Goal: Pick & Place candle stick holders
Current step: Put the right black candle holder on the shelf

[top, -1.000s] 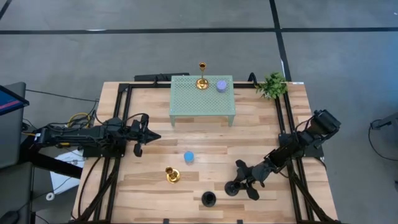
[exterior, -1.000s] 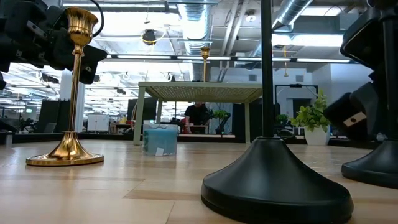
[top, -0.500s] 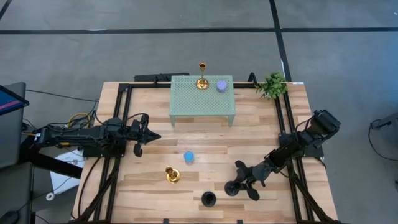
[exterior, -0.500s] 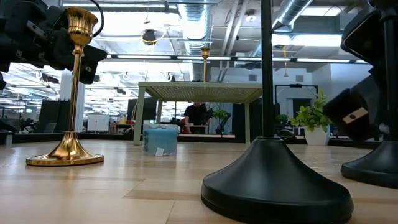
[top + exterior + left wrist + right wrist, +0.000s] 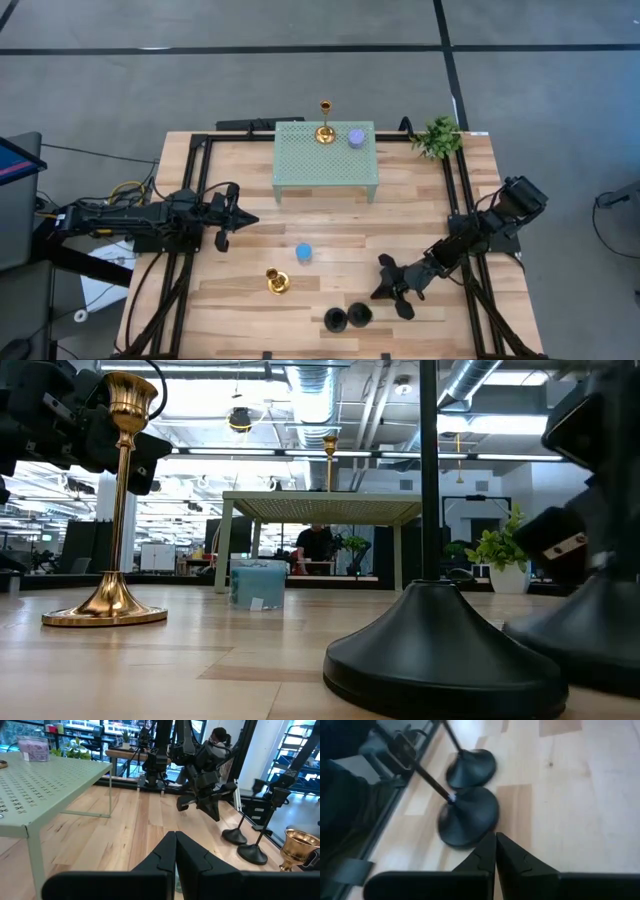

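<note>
Where the table's front edge lies nearest the low camera, two black candle stick holders point(image 5: 335, 320) point(image 5: 360, 315) stand upright with their round bases side by side, so close that contact between them cannot be ruled out; in the low view the nearer base point(image 5: 445, 650) fills the foreground and the second point(image 5: 590, 650) sits just behind it to the right. The right gripper point(image 5: 385, 290) hangs just beyond and to the right of this pair, its fingers point(image 5: 487, 855) pressed together on nothing and aimed at the two bases. Left of the black pair, and a little farther back, a gold candle stick holder point(image 5: 277, 282) stands upright on the bare wood. Just behind it rests the squat blue cylinder point(image 5: 303, 253). Farther back, on the left side of the table, the left gripper point(image 5: 248, 219) waits with its fingers point(image 5: 167, 855) closed together, holding nothing. Beyond the middle of the table stands the pale green perforated stand point(image 5: 327, 165); on its far edge a second gold candle stick holder point(image 5: 325, 130) is upright, with the purple cylinder point(image 5: 356, 137) just beside it to the right. A small green plant point(image 5: 437, 137) occupies the far right corner, apart from the stand.
</note>
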